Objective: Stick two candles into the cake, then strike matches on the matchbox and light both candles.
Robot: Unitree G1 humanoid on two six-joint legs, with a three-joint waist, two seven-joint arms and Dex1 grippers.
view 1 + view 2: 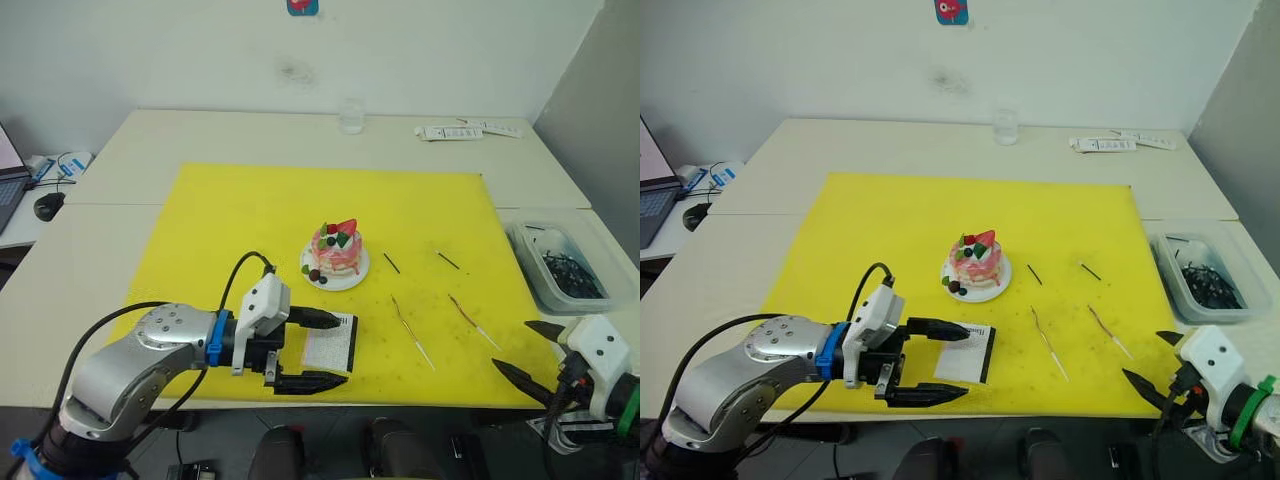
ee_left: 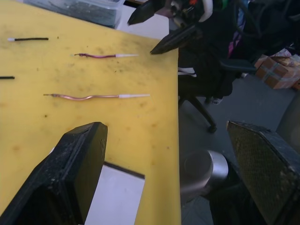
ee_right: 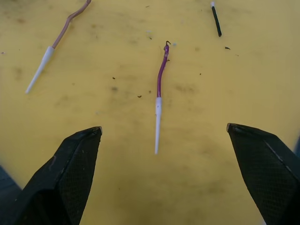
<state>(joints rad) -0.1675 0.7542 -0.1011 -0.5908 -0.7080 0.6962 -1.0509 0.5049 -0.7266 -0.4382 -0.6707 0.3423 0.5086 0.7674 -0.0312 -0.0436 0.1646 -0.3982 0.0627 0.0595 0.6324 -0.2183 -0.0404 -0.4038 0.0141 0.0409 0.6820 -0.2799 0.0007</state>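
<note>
The pink cake [image 1: 335, 248] stands on its small white plate [image 1: 352, 277] in the middle of the yellow mat [image 1: 250, 210]. To its right lie two short dark matches [image 1: 391, 263] [image 1: 448, 260]. Nearer the front lie two wavy candles, a tan one [image 1: 412, 333] and a purple one [image 1: 473, 322]. The white matchbox [image 1: 330, 345] lies flat at the mat's front edge, between the fingers of my open left gripper [image 1: 342, 350]. My right gripper [image 1: 511, 345] is open and empty, low at the mat's front right corner, just short of the purple candle [image 3: 160, 89].
A clear plastic bin [image 1: 532, 270] of dark bits sits off the mat's right edge. At the back of the table stand a glass [image 1: 351, 117] and white strips [image 1: 470, 130]. A mouse [image 1: 48, 205] lies far left. The table's front edge runs close under both grippers.
</note>
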